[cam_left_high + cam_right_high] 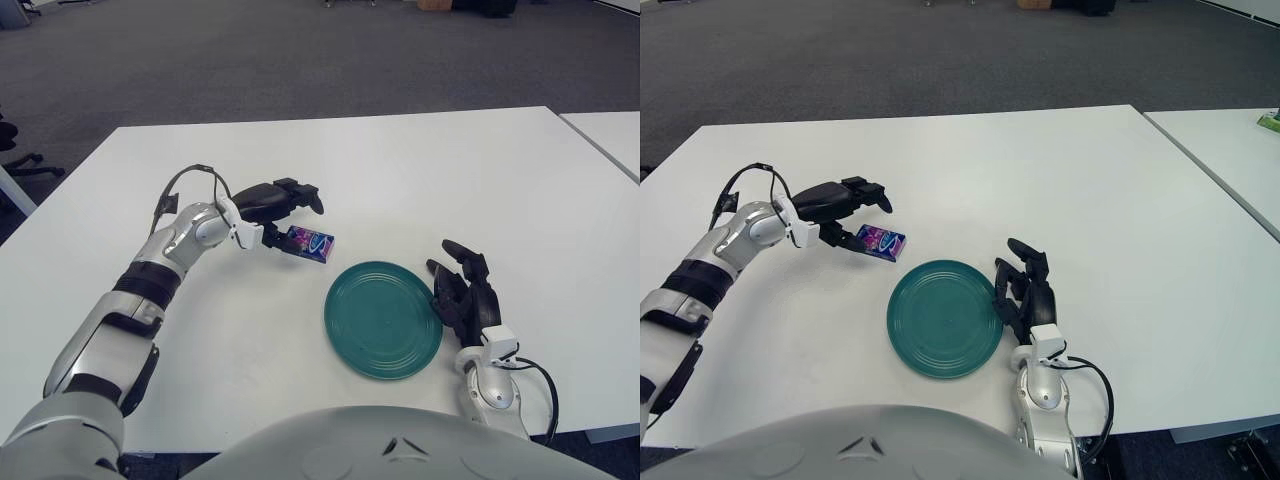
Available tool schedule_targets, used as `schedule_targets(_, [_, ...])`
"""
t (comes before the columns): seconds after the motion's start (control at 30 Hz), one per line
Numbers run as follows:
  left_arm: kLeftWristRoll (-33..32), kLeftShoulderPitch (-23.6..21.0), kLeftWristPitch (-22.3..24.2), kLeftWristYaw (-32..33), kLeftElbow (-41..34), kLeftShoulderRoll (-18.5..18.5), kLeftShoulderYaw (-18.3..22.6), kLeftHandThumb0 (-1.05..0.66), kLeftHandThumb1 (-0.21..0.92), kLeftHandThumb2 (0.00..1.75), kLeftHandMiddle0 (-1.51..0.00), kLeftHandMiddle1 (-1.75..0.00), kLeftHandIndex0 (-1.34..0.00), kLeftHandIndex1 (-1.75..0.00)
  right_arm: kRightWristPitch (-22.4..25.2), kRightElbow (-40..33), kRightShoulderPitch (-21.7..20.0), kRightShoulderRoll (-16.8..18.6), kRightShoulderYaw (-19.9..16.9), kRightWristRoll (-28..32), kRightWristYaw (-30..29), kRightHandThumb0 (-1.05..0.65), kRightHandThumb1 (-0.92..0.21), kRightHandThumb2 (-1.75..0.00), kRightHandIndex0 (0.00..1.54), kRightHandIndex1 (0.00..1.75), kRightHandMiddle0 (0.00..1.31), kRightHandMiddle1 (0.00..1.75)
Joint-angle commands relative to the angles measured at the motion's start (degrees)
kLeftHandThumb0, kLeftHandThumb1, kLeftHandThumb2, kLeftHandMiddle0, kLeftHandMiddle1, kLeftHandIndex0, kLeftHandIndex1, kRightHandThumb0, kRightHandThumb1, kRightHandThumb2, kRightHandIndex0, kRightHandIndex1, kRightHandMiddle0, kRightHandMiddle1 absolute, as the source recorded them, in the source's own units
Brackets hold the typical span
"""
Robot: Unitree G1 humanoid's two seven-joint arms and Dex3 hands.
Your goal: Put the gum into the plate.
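The gum [308, 244], a small blue and purple box, lies flat on the white table [420, 170] just up and left of the green plate [383, 318]. My left hand [295, 220] reaches in from the left and is low at the box. Its thumb is at the box's left end and its fingers [304, 192] stretch out above the box, not closed on it. My right hand [462, 290] shows just right of the plate's rim, fingers loosely spread and holding nothing. Nothing is on the plate.
A second white table [610, 135] stands at the far right across a narrow gap. Grey carpet lies beyond the table's far edge. A dark chair base [20, 160] shows at the left edge.
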Motion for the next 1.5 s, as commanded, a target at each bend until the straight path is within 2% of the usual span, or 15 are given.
schedule_targets(0.0, [-0.67,-1.95,-0.13,-2.40,2.73,-0.53,-1.21,-0.87,0.85,0.21,-0.05,-0.55,-0.01,-1.27,2.32,2.06,1.17,-0.10,-0.30,0.37,0.15,-0.54,-0.92,-0.77,0.36,0.40,0.00,0.83])
schedule_targets(0.37, [1.93,-3.26,-0.66,-2.04,7.76,-1.49,-3.54,-0.80,0.84,0.24,-0.04,-0.66,-0.06,-1.23,2.64,2.36,0.77,-0.14,-0.74,0.59,0.33,-0.55,-0.92,-0.76,0.37,0.40,0.00,0.85])
schedule_targets(0.53, [3.05,-4.99,-0.16,-0.72,14.25,-3.29,-4.70,-0.81,0.85,0.26,-0.04,-0.69,-0.08,-1.26,2.67,2.21,0.92,-0.19,-0.93,1.03,0.75,-0.55,-0.92,-0.75,0.38,0.41,0.00,0.86])
schedule_targets(0.83, [2.35,-6.87,1.55,-1.82,19.38,-5.78,-4.97,-0.77,0.84,0.25,-0.05,-0.71,-0.10,-1.29,3.15,2.00,0.89,-0.36,-1.10,1.89,1.50,-0.56,-0.92,-0.75,0.36,0.40,0.00,0.83])
schedule_targets(1.23, [2.37,-7.64,4.17,-2.22,24.19,-8.41,-5.87,-0.72,0.81,0.30,-0.14,-0.58,-0.11,-1.27,4.17,0.86,0.84,-0.02,-1.51,1.90,1.21,-0.54,-0.92,-0.75,0.39,0.48,0.00,0.89])
schedule_targets(1.47, [2.60,-8.31,6.46,-1.01,28.63,-9.68,-6.33,-0.79,0.89,0.26,-0.20,-0.48,-0.07,-1.24,4.90,0.59,0.71,-0.40,-1.97,2.51,1.96,-0.56,-0.92,-0.75,0.36,0.58,0.00,0.92])
